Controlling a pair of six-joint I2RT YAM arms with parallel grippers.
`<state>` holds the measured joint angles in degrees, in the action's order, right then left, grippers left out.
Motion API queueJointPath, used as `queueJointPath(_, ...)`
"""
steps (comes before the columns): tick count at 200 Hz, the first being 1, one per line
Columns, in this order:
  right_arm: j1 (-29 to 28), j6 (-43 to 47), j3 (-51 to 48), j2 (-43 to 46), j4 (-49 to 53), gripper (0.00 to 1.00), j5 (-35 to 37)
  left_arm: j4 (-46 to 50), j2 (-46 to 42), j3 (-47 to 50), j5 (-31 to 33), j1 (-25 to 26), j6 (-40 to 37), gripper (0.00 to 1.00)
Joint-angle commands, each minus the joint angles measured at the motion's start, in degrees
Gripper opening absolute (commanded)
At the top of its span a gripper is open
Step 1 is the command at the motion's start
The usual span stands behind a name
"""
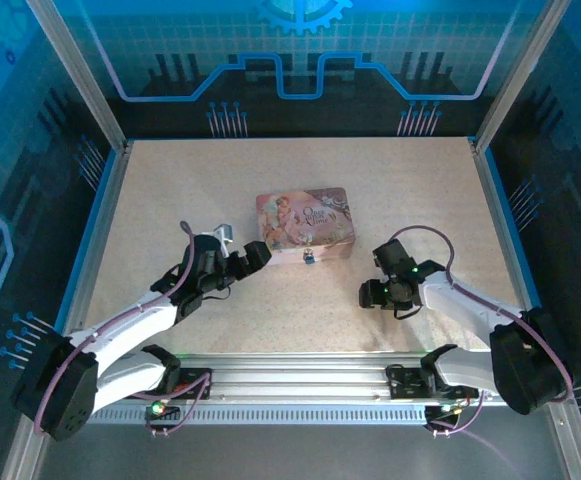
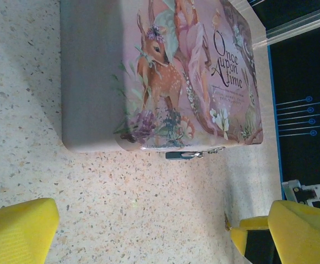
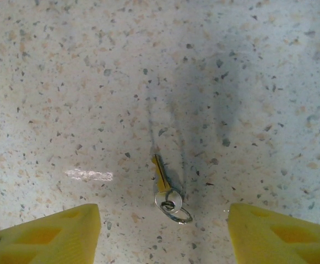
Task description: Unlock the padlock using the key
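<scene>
The padlock (image 2: pixel 182 155), tiny with a dark bluish body and silver bits, hangs at the front edge of the pink illustrated tin (image 2: pixel 165 71). From above, the padlock (image 1: pixel 310 257) lies at the tin's (image 1: pixel 303 222) near side. My left gripper (image 2: pixel 143 231) is open, a short way before the padlock, with nothing between its yellow fingers (image 2: pixel 22 231). From above, the left gripper (image 1: pixel 253 257) sits left of the padlock. A small key (image 3: pixel 164 184) on a ring lies flat on the table. My right gripper (image 3: pixel 164 228) straddles it, jaws apart, touching nothing. From above, the right gripper (image 1: pixel 372 293) is to the right of the tin.
The speckled table (image 1: pixel 170 200) is bounded by metal rails and blue-lit walls. A pale scuff (image 3: pixel 88 175) marks the surface left of the key.
</scene>
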<state>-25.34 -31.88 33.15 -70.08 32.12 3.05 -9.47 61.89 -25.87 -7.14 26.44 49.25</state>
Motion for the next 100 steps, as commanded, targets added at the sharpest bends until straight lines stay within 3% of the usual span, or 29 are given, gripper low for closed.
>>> queueJointPath(1,-0.91,-0.47,0.07,-0.51,0.84,0.55,0.63,-0.02,0.22,-0.72,1.07,0.63,-0.16,0.99)
queueJointPath(79,-1.29,-0.38,0.33,-2.45,0.3,0.35,1.43,0.87,0.59,-1.39,1.25,0.68,-0.39,0.99)
queueJointPath(100,-1.38,-0.47,0.56,-2.89,0.44,0.34,1.61,0.87,0.56,-1.4,1.16,0.72,-0.35,0.99)
